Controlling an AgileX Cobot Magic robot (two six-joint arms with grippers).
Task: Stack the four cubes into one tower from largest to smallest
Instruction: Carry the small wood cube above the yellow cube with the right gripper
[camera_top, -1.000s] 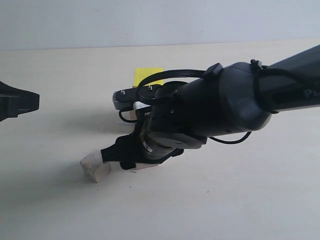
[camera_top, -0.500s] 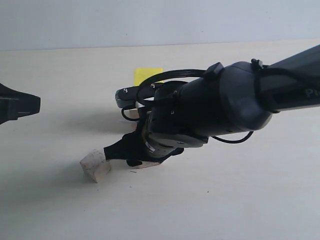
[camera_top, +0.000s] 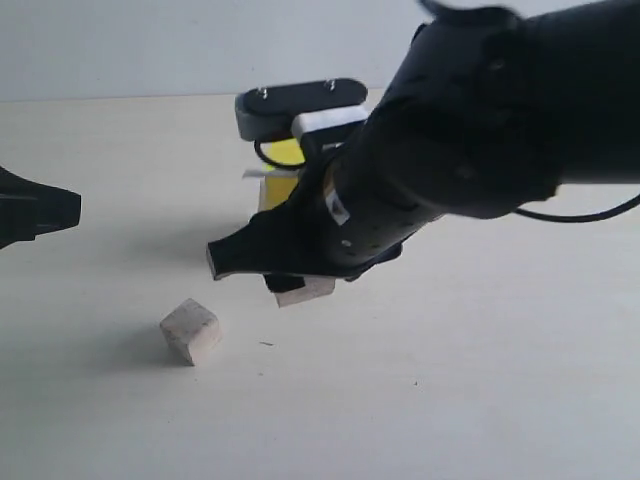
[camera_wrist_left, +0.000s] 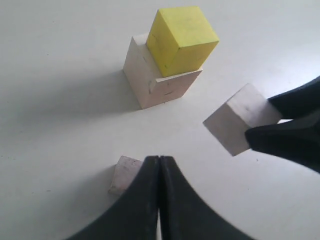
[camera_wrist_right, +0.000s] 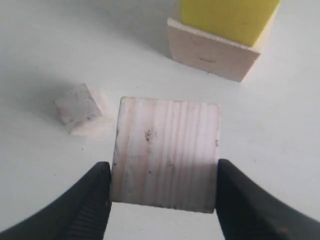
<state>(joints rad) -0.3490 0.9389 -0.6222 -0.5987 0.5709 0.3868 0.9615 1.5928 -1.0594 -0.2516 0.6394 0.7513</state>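
- The right arm has risen off the surface and now fills the 1 to 2 o'clock part of the exterior view, hiding more of the yellow cube
- The small wood cube, earlier low at the surface under the arm, now hangs clear of it, clamped in the right gripper
- The fingers, earlier just beside the greyish cube, now stand apart from it, toward 1 o'clock
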